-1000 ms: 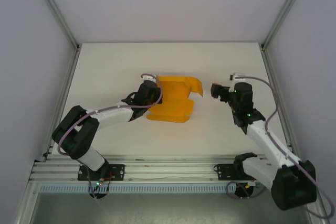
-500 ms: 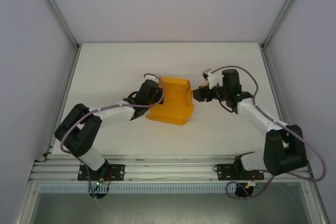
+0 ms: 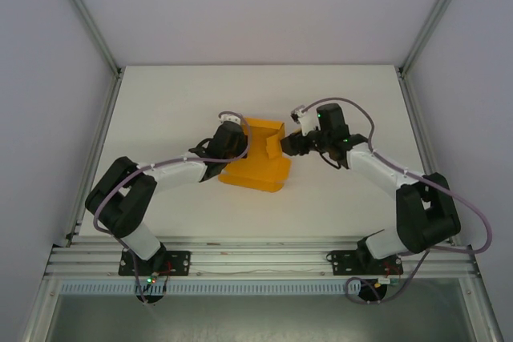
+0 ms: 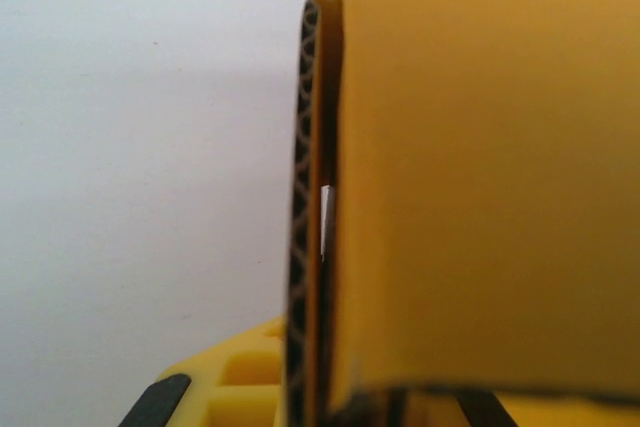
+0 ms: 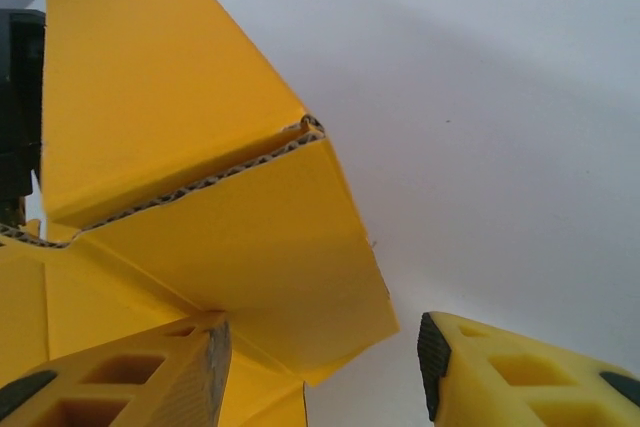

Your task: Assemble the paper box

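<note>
Near the middle of the white table point(image 3: 176, 102), between the two arms — the paper box point(image 3: 258, 170), orange-yellow card, partly folded; near panel flat on the surface, far panels turned up into low walls around a shallow hollow.

At the box's left side, the left gripper point(image 3: 240, 145), clamped tight on a raised flap point(image 4: 480, 187). From the left wrist, that card upright and close to the lens; smooth orange face to the right, dark corrugated cut edge point(image 4: 300, 197) to the left, a thin slit between two layers; yellow finger point(image 4: 235, 377) low in the picture at the card's foot; white table behind.

At the box's right side, the right gripper point(image 3: 283, 146), beside the right wall, touching it or just short of it — cannot tell which from above. From the right wrist, jaws partly apart, holding nothing; near finger point(image 5: 120, 377) at the picture's left, under the lower edge of a tilted flap point(image 5: 220, 237) and seemingly touching it; far finger point(image 5: 530, 377) at the picture's right, clear of the card, bare table in the gap; free corner of the tilted flap hanging over that gap; second panel point(image 5: 140, 77) rising behind, joined along a crease with the corrugation showing.

Both arms reaching inward from the near edge, elbows out, wrists facing each other across the box.
</note>
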`<action>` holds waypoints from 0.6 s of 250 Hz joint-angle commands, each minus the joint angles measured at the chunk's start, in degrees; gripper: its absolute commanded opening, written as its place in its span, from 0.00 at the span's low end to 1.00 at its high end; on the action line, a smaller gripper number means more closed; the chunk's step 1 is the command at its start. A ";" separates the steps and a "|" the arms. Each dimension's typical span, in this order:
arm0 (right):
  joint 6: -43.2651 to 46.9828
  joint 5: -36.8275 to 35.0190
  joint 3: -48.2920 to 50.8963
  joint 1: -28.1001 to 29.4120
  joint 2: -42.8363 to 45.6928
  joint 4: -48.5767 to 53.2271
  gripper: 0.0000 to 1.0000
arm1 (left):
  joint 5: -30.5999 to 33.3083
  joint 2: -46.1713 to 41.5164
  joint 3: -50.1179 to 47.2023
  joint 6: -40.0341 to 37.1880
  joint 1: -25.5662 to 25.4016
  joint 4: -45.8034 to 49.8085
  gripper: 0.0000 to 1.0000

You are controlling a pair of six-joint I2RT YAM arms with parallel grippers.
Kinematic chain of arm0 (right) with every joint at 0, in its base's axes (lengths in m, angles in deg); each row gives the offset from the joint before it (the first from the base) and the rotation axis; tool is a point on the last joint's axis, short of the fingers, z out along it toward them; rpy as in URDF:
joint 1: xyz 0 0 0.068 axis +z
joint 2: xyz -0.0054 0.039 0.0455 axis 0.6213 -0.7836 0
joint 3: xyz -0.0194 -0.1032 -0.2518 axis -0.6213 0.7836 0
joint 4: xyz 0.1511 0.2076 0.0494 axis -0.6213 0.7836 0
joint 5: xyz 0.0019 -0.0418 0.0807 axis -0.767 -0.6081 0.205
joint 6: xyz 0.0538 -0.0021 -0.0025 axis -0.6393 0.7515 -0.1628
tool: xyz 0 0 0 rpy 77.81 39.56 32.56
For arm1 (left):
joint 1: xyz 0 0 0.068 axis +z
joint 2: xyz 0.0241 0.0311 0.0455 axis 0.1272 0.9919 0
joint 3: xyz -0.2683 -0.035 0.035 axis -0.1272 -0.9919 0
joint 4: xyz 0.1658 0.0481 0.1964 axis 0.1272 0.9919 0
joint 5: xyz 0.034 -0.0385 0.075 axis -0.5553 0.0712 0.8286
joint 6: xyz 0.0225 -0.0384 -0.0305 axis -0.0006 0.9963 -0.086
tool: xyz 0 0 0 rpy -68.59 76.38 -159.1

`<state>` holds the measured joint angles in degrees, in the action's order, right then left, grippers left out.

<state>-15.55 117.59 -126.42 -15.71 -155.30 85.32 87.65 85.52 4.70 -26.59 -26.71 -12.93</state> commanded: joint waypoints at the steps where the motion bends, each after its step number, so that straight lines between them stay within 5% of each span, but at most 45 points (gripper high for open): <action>1: -1.68 -6.31 0.65 0.50 2.20 0.16 0.54 | 0.90 -1.26 1.94 0.31 -0.61 0.02 0.00; 41: 1.39 -8.47 0.25 0.37 3.69 7.52 0.56 | 0.95 -2.75 0.69 -1.01 -0.62 -0.43 0.00; 150: 8.18 0.43 -3.02 -1.70 3.10 14.42 0.57 | -0.61 -3.50 0.43 -4.03 -0.74 -0.17 0.00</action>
<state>-9.21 114.71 -126.75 -17.26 -152.72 98.46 87.60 82.81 4.67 -29.08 -26.85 -12.93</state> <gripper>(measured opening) 0.569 0.076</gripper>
